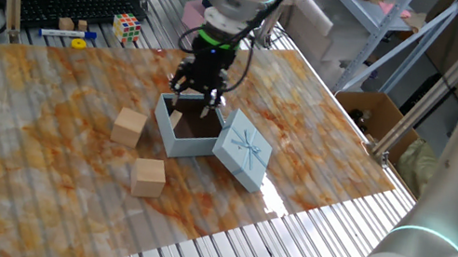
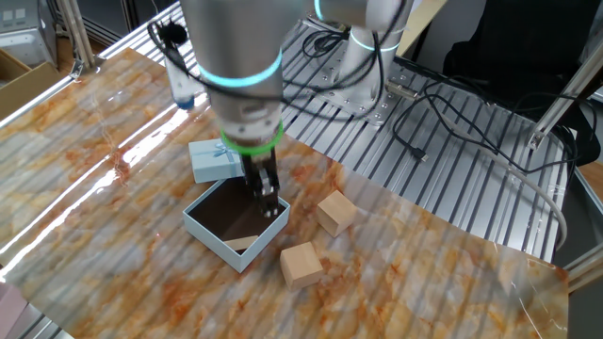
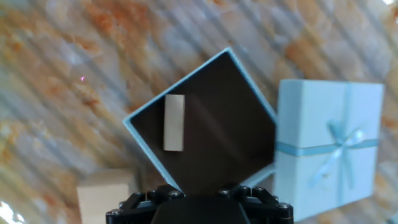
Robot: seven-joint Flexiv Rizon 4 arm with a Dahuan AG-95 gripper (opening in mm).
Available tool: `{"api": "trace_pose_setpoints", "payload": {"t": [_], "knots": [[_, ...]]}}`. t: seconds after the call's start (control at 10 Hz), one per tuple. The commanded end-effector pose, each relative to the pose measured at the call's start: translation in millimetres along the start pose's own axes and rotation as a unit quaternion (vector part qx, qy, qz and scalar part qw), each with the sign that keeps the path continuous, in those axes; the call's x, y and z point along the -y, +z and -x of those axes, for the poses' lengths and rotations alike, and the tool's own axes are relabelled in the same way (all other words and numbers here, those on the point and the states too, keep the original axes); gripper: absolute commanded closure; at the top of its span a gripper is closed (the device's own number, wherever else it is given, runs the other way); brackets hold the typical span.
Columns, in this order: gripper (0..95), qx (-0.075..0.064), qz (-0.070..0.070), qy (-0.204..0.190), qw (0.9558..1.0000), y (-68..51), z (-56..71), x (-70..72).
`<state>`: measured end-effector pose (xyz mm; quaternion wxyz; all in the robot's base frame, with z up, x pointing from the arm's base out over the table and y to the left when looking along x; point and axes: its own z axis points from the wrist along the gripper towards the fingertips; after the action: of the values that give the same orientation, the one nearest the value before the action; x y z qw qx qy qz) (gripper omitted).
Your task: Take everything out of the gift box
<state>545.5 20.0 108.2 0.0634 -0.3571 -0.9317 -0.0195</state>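
Fingers [image 1: 198, 97] part-open, empty, pointing down over box [image 1: 165, 129] rim. Last block [image 3: 173, 122] lies against box's wall, off to one side of fingers, long axis slanting across the corner.

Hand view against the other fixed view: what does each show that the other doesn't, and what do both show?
The hand view shows the bow on the lid clearly, and the block lying slantwise across a corner inside the box.

Only the other fixed view shows the gripper with its fingers above the box, and both blocks outside: one and another.

Both show the open box, one block left inside, and the lid beside it.
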Motion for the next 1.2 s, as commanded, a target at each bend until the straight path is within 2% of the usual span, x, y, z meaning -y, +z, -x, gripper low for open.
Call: {"api": "trace_pose_setpoints", "payload": {"t": [0.1,0.4,0.7,1.2], "knots": [[38.0,0.002,-0.002,0.007,1.0,11.3,10.5,-5.5],[38.0,0.006,-0.004,0.018,0.9998,21.1,22.1,-9.5],[38.0,0.006,-0.005,0.033,0.9994,27.0,27.9,-12.5],[38.0,0.004,-0.003,0.04,0.9992,34.1,39.2,-8.1]]}}
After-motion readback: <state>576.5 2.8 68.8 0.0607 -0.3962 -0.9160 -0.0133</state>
